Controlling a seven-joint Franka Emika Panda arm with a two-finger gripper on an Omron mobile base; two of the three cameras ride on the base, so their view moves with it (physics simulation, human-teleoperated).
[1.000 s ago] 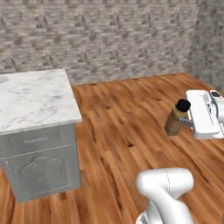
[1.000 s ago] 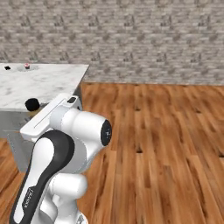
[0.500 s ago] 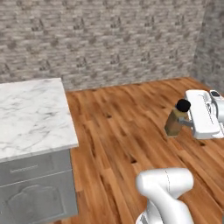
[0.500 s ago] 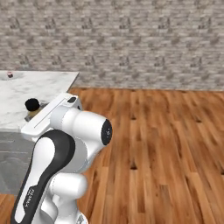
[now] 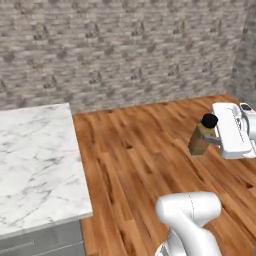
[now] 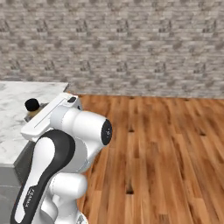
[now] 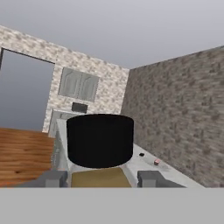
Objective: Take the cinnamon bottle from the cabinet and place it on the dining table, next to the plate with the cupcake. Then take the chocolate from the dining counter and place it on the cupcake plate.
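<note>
- The gripper [image 5: 209, 141] is closed on the cinnamon bottle [image 5: 202, 136], clamping its brown body from both sides and carrying it in the air above the wooden floor [image 5: 145, 165].
- In the left base view the bottle stands nearly upright, its black round cap [image 5: 209, 120] on top, just left of the white hand.
- In the right base view the cap [image 6: 32, 104] and a sliver of brown body peek out beside the arm's white link, in front of the dining table [image 6: 17, 113].
- In the hand view the cap [image 7: 100, 140] looms large between the two finger tips [image 7: 54, 178], with the brown body [image 7: 101, 178] below it.
- The dining table's [image 5: 35, 160] white grey-veined marble top lies at the left of the left base view, well apart from the bottle.
- Far off on the marble in the hand view sit the tiny pink cupcake [image 7: 156, 162] and a small dark item [image 7: 141, 154], too small to identify.
- A grey brick wall [image 5: 120, 50] runs behind the floor.
</note>
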